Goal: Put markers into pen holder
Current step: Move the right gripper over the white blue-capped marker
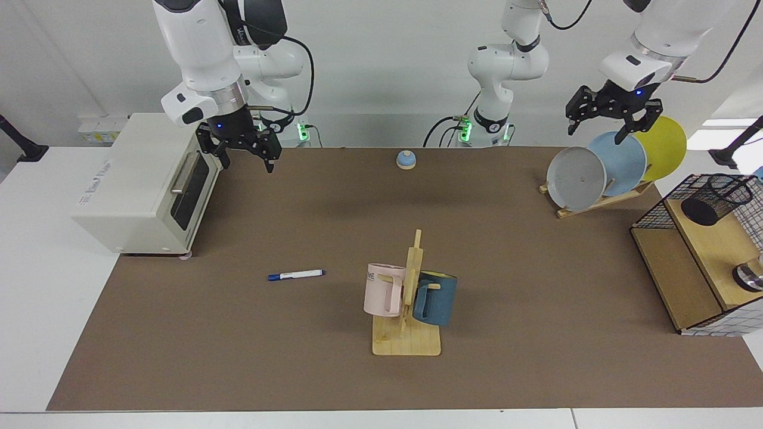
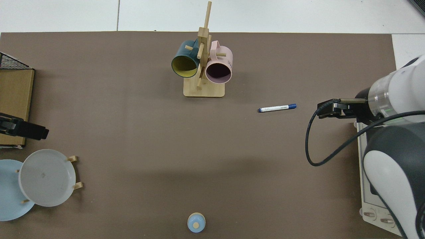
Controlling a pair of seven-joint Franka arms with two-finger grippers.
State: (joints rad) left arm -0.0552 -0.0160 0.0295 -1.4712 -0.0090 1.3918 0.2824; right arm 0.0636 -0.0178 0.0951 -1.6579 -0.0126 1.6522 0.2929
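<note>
While my right gripper (image 1: 243, 156) hangs spread and empty beside the toaster oven (image 1: 143, 185), the marker (image 1: 295, 274) lies flat on the mat, well apart from it. The facing view shows the holder (image 1: 715, 199), tipped on the rack (image 1: 685, 262), and my left gripper (image 1: 605, 122), apart, above the plates (image 1: 617, 164).

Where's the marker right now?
The marker lies flat on the brown mat in the facing view, between the toaster oven and the mug stand, untouched by either hand.
</note>
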